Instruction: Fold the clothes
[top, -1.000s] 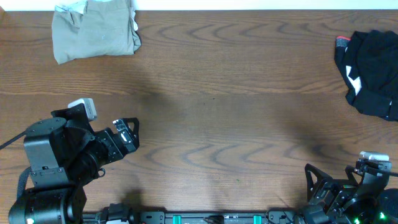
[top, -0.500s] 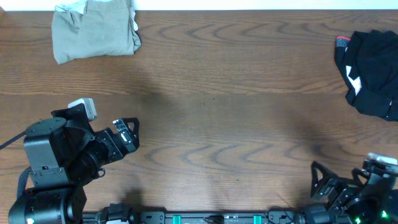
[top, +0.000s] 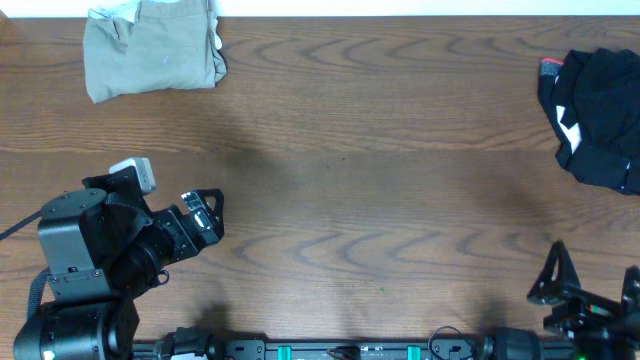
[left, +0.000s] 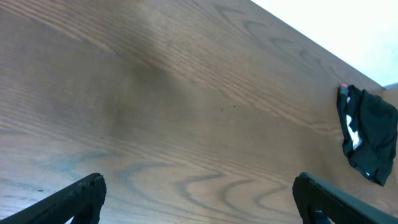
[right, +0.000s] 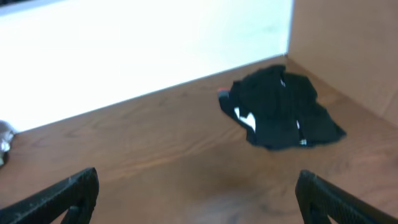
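A khaki-grey garment (top: 150, 50) lies folded into a compact block at the table's far left corner. At the far right edge a black garment (top: 600, 115) with small white marks sits crumpled; it also shows in the left wrist view (left: 367, 134) and the right wrist view (right: 280, 109). My left gripper (top: 205, 212) hovers open over bare wood at the front left, nothing between its fingers (left: 81, 199). My right gripper (top: 592, 285) is open high above the front right corner, well short of the black garment, its fingers (right: 329, 199) empty.
The brown wooden table (top: 350, 180) stretches between the two garments. A white wall (right: 143, 43) runs along the far edge, and a tan panel (right: 348, 43) closes the right side behind the black garment.
The right arm has drawn back toward the front right corner, its gripper still open. The left arm and both garments have not moved.
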